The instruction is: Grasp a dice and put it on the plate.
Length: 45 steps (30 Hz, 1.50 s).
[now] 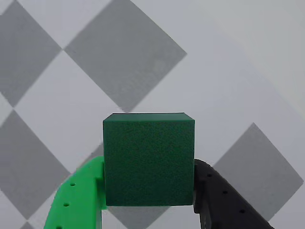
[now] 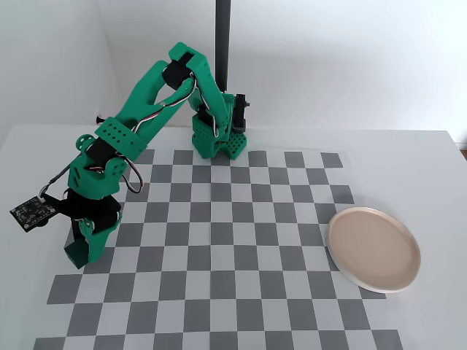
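- I see the dice (image 1: pixel 148 160) in the lower middle of the wrist view. It is a dark green cube with a grainy, dull skin and sharp edges. No dots show.
- My pincer (image 1: pixel 148 191) is grasping the dice, one bright green plastic finger (image 1: pixel 78 198) on its left and a black finger (image 1: pixel 219 200) on its right.
- In the fixed view the dice (image 2: pixel 75 254) sits at the lower left, by the checkered mat's (image 2: pixel 233 240) left edge.
- The plate (image 2: pixel 373 248) is round, smooth and pale pink-beige, far off at the right.
- The counter (image 2: pixel 430 168) is white. The wall (image 2: pixel 350 58) behind is plain white too.
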Each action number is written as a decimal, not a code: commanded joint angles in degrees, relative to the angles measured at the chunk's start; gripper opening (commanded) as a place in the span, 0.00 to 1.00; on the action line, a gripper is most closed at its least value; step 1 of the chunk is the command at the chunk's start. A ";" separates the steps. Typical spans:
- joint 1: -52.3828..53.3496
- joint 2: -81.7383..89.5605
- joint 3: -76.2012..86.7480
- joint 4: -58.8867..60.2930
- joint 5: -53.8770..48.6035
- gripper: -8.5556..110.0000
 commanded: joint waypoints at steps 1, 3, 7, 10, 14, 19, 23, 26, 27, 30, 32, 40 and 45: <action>-3.16 10.63 -2.72 -1.85 0.88 0.04; -4.75 12.57 -2.72 -1.41 1.05 0.04; -8.53 17.31 -2.72 1.76 1.41 0.04; -11.43 20.74 -2.72 3.87 1.58 0.04; -15.64 25.49 -2.46 7.73 1.76 0.04; -21.27 34.89 3.96 8.79 0.18 0.04; -26.72 48.08 16.70 5.89 -2.46 0.04; -31.46 58.18 23.55 7.65 -3.25 0.04; -33.13 61.08 24.87 9.14 -3.25 0.04; -38.06 67.41 26.72 14.59 -3.25 0.04; -41.04 69.61 26.72 17.93 -2.90 0.04; -52.38 71.81 26.63 23.29 -1.05 0.04; -59.68 72.51 26.28 25.58 0.79 0.04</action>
